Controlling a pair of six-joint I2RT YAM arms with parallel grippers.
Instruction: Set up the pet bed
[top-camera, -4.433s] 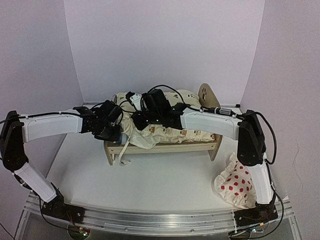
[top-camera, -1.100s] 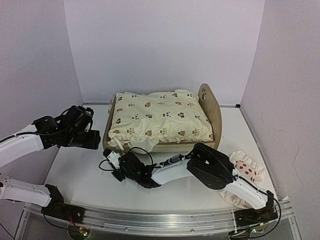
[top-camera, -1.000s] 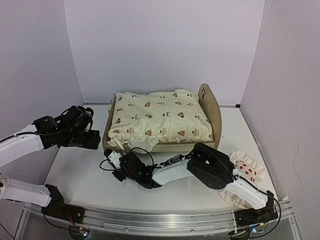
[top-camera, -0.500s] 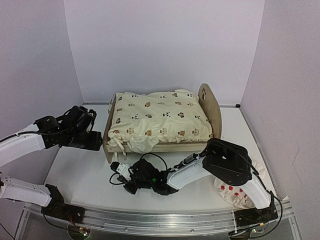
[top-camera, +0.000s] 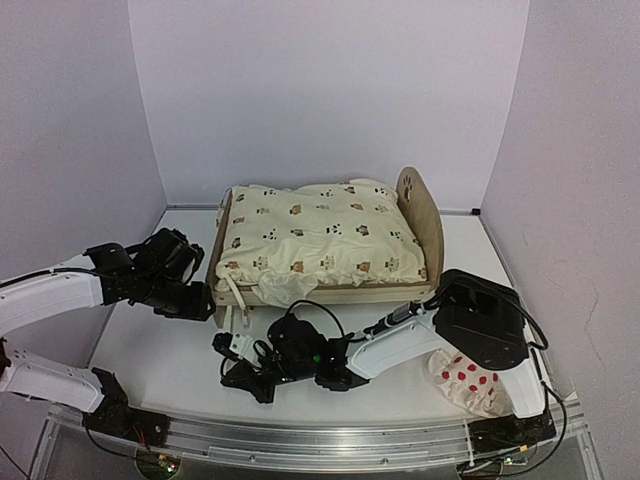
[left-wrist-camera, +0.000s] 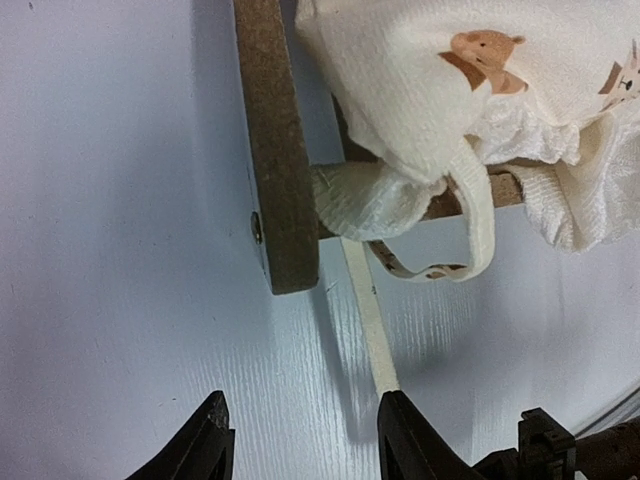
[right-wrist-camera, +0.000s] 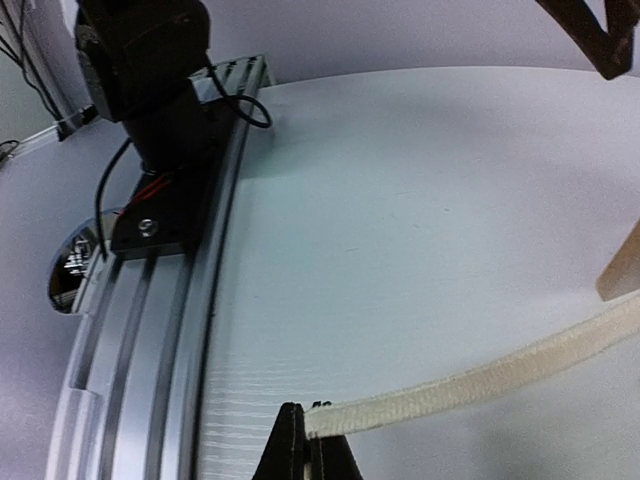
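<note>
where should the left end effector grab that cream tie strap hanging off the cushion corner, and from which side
Probably the straight stretch of the tie strap just past the end board, where nothing crowds it. Come from above, fingers straddling its narrow width; the open left end effector sits slightly off to one side. The right end effector pinches its free end.

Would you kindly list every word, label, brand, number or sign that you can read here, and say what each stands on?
None: no word, number, label or brand is legible in any view.
Only pictures show: a paw-print cutout in the end board of the pet bed, small animals on the cushion, red dots on the pillow.
</note>
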